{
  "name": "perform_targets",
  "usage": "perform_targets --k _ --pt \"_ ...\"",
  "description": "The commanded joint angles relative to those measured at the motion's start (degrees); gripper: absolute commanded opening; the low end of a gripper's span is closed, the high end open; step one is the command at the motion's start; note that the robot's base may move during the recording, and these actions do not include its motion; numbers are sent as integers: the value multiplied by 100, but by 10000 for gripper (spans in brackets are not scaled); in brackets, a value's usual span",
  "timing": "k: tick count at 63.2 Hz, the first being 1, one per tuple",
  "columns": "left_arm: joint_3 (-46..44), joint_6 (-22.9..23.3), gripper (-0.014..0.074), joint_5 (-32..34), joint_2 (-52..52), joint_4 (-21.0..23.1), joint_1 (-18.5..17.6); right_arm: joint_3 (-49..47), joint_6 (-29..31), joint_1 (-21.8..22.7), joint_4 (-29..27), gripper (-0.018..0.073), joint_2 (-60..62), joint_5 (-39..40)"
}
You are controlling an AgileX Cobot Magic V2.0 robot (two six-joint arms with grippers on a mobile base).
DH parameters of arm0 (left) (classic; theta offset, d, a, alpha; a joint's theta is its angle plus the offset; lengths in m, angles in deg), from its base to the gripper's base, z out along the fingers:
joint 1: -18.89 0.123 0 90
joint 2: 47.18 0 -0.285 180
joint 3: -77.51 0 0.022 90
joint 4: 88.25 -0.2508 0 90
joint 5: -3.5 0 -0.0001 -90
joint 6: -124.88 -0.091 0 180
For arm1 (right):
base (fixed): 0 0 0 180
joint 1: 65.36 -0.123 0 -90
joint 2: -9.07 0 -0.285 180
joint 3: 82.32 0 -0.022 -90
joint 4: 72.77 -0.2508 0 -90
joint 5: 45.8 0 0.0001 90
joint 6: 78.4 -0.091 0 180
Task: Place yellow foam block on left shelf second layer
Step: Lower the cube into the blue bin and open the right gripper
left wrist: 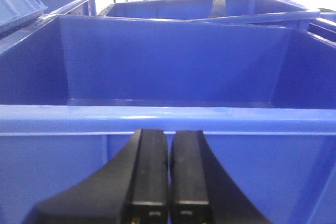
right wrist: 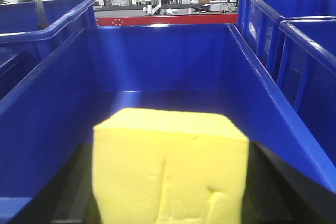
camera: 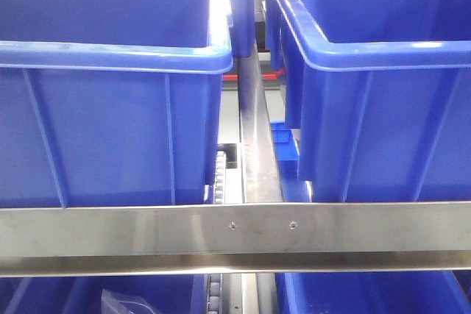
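Observation:
In the right wrist view the yellow foam block [right wrist: 170, 166] fills the lower middle. It sits between the dark fingers [right wrist: 71, 182] of my right gripper [right wrist: 170, 192], which is shut on it. The block is in front of the near rim of a blue bin [right wrist: 157, 61]. In the left wrist view my left gripper [left wrist: 169, 145] is shut and empty, its two black fingers pressed together just in front of the near wall of another blue bin [left wrist: 168, 119]. Neither gripper nor the block shows in the front view.
The front view shows two large blue bins [camera: 110, 108] [camera: 383, 108] side by side on a shelf, parted by a steel divider [camera: 254, 137]. A steel rail [camera: 235, 229] runs across below them, with more blue bins [camera: 353, 295] on the layer underneath.

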Motion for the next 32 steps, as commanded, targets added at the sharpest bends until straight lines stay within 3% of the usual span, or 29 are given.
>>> perform_targets --k 1,13,32 --pt "154 19 124 461 96 32 -4 -211 72 -6 47 478 -40 535" --pt "154 19 124 461 96 32 -4 -840 72 -12 47 478 -98 -494" --pt "154 19 124 461 96 32 -4 -1697 406 -12 53 478 -1265 -494"
